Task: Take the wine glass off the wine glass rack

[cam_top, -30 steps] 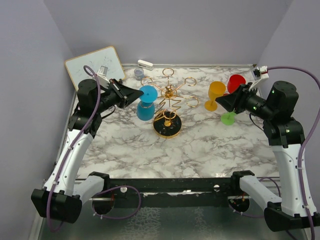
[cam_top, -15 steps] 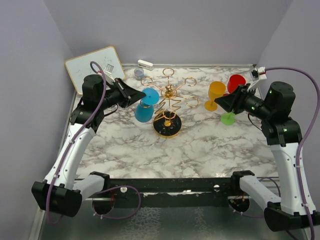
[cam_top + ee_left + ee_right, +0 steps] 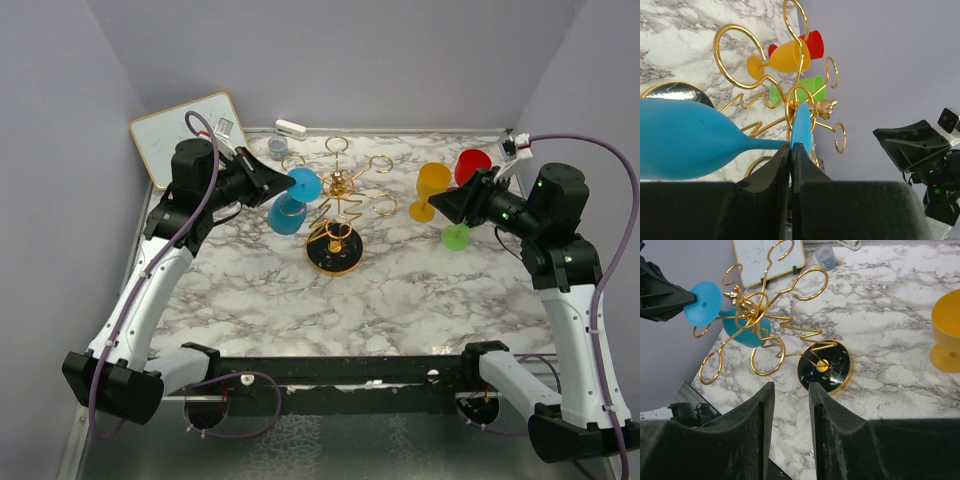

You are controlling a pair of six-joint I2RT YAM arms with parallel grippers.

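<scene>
The wine glass rack is a gold wire stand with looped arms on a round black base; it also shows in the right wrist view. A blue wine glass hangs tilted at the rack's left side, foot uppermost, with a gold loop close by its stem. My left gripper is shut on the rim of the foot, and the bowl reaches left. My right gripper is open and empty, right of the rack, its fingers over the marble.
An orange glass, a red glass and a green glass, partly behind my right gripper, stand at the right. A whiteboard, a small grey cup and a white object sit at the back left wall.
My left arm has moved slightly and turned its gripper. The blue glass has gone with it, tilting and shifting slightly sideways. The right arm has barely moved.
</scene>
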